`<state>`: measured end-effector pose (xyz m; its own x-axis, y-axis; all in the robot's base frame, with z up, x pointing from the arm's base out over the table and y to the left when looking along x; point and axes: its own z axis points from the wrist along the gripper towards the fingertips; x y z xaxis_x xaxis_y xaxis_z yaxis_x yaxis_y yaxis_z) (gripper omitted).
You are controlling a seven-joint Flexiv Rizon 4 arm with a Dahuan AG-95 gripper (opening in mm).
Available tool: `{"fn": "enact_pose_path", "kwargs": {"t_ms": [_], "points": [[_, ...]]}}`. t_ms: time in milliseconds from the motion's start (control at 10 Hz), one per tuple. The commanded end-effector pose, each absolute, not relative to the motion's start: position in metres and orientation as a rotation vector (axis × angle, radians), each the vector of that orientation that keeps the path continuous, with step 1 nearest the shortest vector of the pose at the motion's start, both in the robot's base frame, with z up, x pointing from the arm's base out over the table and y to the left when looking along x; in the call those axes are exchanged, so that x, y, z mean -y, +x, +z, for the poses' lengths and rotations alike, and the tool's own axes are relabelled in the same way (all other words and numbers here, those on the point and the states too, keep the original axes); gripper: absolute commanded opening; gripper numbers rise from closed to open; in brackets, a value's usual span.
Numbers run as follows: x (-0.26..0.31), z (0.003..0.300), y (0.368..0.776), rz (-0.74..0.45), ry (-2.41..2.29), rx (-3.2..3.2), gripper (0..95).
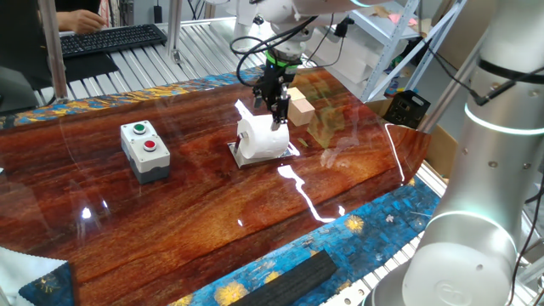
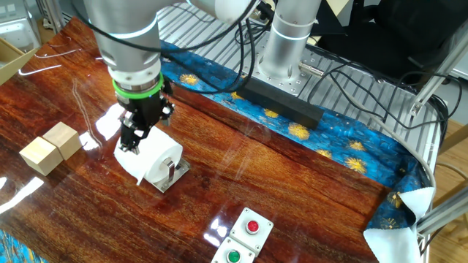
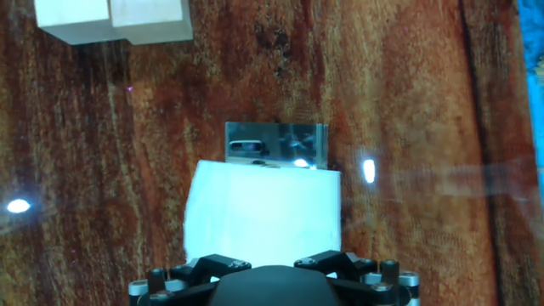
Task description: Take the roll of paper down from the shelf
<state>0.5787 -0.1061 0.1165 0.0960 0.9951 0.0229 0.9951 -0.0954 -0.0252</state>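
The white roll of paper (image 1: 262, 143) lies on its side on the shelf, a small chrome holder whose mirror-like base plate (image 1: 235, 155) pokes out beneath it, at mid-table. My gripper (image 1: 276, 110) hangs straight over the roll, fingertips at its upper surface, and looks open. In the other fixed view the gripper (image 2: 134, 140) is at the roll's (image 2: 159, 162) far end, above the holder's plate (image 2: 174, 174). The hand view looks down on the roll (image 3: 263, 212) and plate (image 3: 276, 144); only the finger linkages show, spread apart.
A grey button box (image 1: 144, 150) with red and green buttons stands left of the roll. Two tan wooden blocks (image 1: 299, 106) sit just behind it. A black bar (image 1: 289, 280) lies on the blue cloth at the table's front edge. A white rack (image 1: 399, 34) stands at the back right.
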Motion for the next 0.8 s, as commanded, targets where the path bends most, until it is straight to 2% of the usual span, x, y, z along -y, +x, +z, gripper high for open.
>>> {"fn": "enact_pose_path", "kwargs": {"t_ms": [100, 800], "points": [[0.106, 0.113, 0.579, -0.005, -2.289, 2.096, 95.0], [0.107, 0.079, 0.576, -0.02, -2.256, 2.15, 95.0]]}}
